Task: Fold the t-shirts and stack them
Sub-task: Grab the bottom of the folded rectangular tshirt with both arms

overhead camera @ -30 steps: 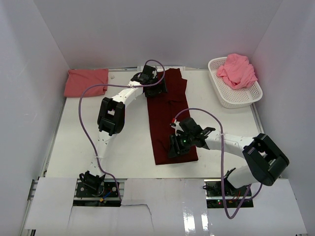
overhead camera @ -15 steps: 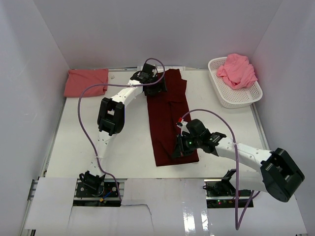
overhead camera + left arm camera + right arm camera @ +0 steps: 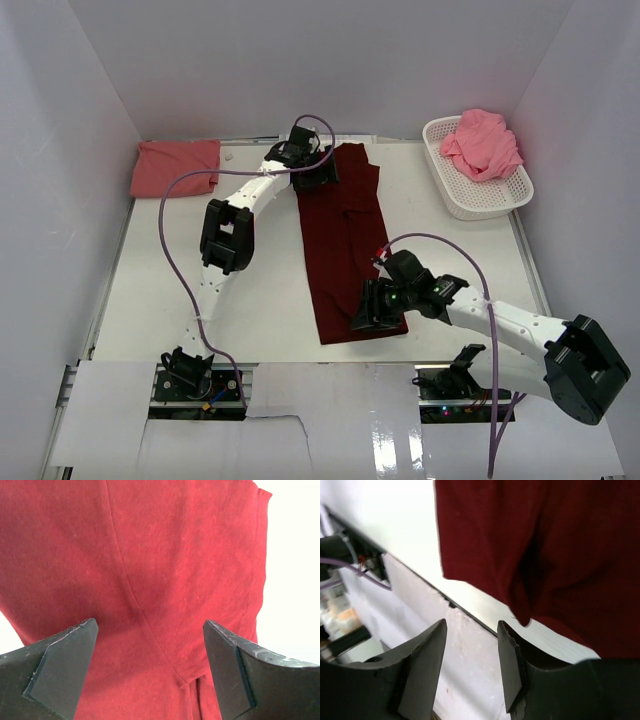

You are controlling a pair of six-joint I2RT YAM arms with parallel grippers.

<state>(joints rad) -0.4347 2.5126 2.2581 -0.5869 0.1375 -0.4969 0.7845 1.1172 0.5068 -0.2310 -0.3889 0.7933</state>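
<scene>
Though beneath left fingers (image 3: 60, 670), maroon t-shirt (image 3: 150, 555) ungripped

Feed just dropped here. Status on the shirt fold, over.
Left end effector open over far end of maroon t-shirt. Right end effector open, empty, at near hem. Nothing in the way.

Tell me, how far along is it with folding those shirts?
Done: the salmon shirt lies folded in the far left corner. In hand: the maroon shirt is a long strip, the open left gripper over its far end, the open right gripper at its near end. Left: the pink shirt lies crumpled in the basket; nothing is stacked.
</scene>
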